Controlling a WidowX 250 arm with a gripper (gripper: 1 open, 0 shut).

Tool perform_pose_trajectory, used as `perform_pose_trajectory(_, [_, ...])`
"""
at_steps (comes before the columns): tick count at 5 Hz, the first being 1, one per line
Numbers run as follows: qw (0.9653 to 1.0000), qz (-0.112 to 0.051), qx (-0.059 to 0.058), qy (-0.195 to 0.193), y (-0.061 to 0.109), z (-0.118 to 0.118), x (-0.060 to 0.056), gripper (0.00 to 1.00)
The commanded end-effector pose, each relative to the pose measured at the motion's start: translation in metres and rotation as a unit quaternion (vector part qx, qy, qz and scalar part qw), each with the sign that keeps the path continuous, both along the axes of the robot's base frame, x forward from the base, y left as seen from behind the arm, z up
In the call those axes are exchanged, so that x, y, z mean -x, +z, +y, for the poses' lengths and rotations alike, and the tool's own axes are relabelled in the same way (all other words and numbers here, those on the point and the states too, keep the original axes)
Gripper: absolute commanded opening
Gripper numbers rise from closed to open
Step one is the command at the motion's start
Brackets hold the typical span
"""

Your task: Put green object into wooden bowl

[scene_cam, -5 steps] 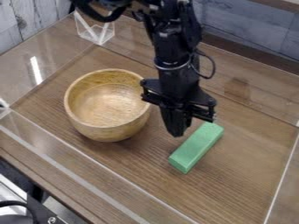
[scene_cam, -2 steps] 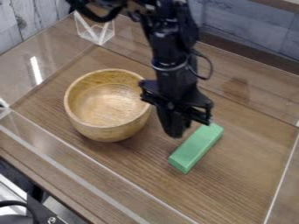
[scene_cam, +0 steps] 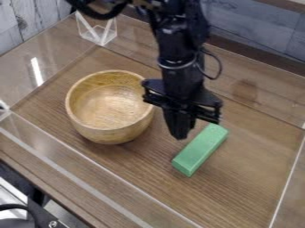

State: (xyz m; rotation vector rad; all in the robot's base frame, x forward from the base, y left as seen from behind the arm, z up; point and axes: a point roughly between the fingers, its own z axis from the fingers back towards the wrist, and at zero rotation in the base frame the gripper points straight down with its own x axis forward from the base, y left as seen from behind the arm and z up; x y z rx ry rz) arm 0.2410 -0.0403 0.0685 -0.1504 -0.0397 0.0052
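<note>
Green object (scene_cam: pixel 201 149) is lying flat on the wooden table (scene_cam: pixel 256 107), angled diagonally, just off to the right of the wooden bowl (scene_cam: pixel 111 107) and not touching it. Bowl's hollow has nothing in it. Black gripper (scene_cam: pixel 180 131) points straight down, tip sitting between the bowl's right rim and the block's upper end, really close to both. Its fingers are pinched all the way together with nothing between them. Clear plastic walls (scene_cam: pixel 84 165) ring the table.
</note>
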Motion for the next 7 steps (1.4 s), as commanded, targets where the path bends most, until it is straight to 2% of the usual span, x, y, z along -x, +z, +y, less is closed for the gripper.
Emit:
perform_pose_trajectory(1, [0.9996, -0.029, -0.001, 0.003, 0.010, 0.010, -0.012, 0.00])
perform_pose_trajectory(2, [0.9997, -0.024, -0.003, 0.005, -0.001, 0.015, -0.015, 1.00])
perform_pose_trajectory(3, [0.9997, -0.020, -0.005, 0.010, -0.009, 0.006, -0.009, 1.00])
perform_pose_trajectory(4, [0.9996, -0.020, -0.006, 0.019, -0.013, 0.001, -0.004, 0.00])
perform_pose_trajectory(5, [0.9990, -0.019, -0.008, 0.040, -0.015, -0.004, -0.007, 0.00])
perform_pose_trajectory(6, [0.9980, -0.019, -0.008, 0.061, -0.008, -0.007, -0.008, 0.00])
perform_pose_trajectory(7, [0.9993, -0.019, -0.005, 0.032, 0.005, -0.004, -0.012, 0.00])
